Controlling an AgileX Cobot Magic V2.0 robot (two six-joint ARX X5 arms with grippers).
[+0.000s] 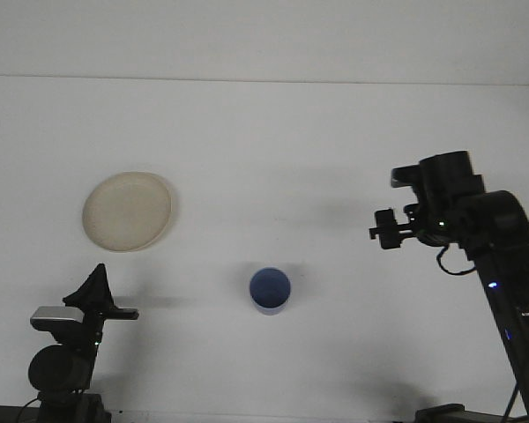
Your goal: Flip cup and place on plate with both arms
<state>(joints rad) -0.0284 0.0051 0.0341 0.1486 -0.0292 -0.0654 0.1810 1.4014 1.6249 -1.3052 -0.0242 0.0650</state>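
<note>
A blue cup (270,291) stands upright on the white table, mouth up, a little below the centre of the view, with nothing touching it. The cream plate (127,211) lies empty to the upper left of the cup. My right gripper (384,232) hangs in the air far to the right of the cup and above table level; it is open and holds nothing. My left gripper (98,280) sits low at the bottom left, below the plate, pointing up and shut on nothing.
The right arm (502,264) rises along the right edge of the view. The left arm's base (60,366) stands at the bottom left. The table's far edge (264,79) meets the wall at the top.
</note>
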